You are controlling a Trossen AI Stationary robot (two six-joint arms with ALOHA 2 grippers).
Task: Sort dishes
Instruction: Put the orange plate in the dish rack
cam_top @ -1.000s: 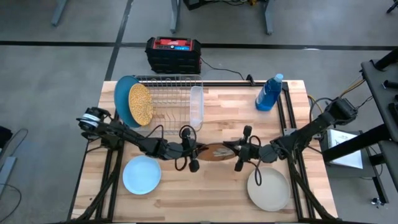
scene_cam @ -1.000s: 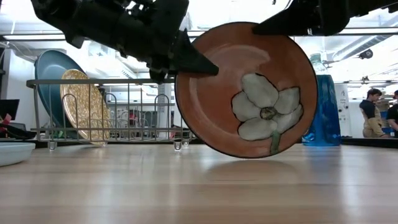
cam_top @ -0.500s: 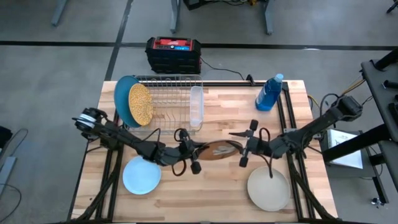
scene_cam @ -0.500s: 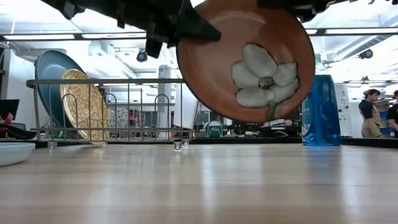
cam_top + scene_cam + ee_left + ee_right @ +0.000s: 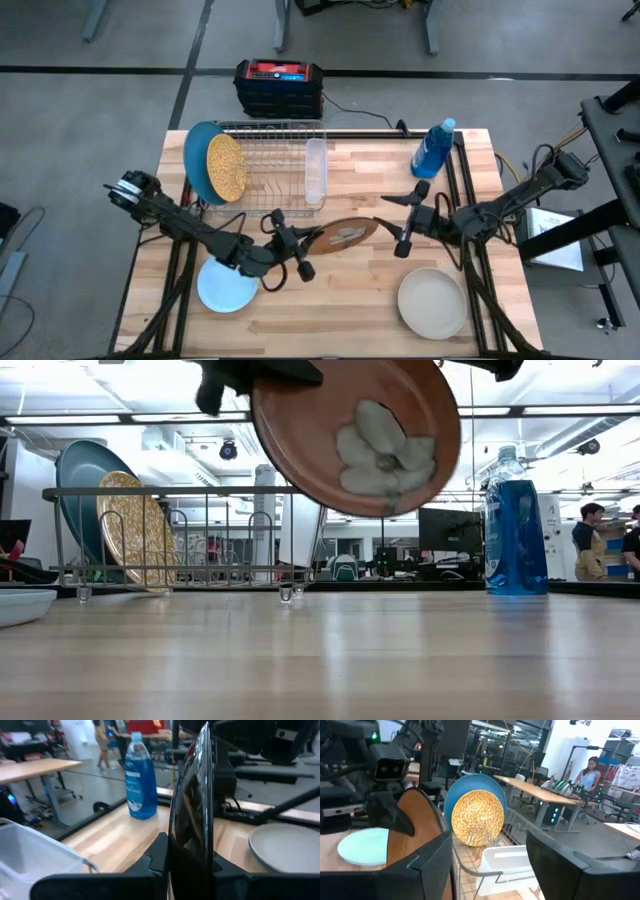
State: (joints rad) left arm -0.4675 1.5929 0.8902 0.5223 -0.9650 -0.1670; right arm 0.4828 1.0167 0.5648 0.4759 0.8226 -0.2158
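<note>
A brown plate with a white flower (image 5: 345,234) hangs in the air over the middle of the table, with my left gripper (image 5: 303,243) shut on it. The low view shows the brown plate (image 5: 355,435) high above the wood. My right gripper (image 5: 397,222) stands open just off the plate's right rim, touching nothing. A large blue plate (image 5: 197,160) and a gold speckled plate (image 5: 226,167) stand on edge in the wire rack (image 5: 275,160). A pale blue plate (image 5: 228,285) and a beige plate (image 5: 432,303) lie flat near the front edge. My left gripper pinches the brown plate's rim (image 5: 192,857) on its left side, one finger on each face. The fingers come roughly level from the table's left. The plate is lifted clear, standing on edge and tilted, its flower face partly upward.
A clear plastic bin sits on the rack's right end. A blue bottle (image 5: 433,150) stands at the far right corner. A black and red box (image 5: 279,85) sits on the floor beyond the table. People (image 5: 597,540) are in the room behind.
My right gripper has opened, let go of the brown plate and drawn back toward the table's right edge. My left gripper has risen with the plate, which now hangs higher above the table and has tipped its flower face more upward.
</note>
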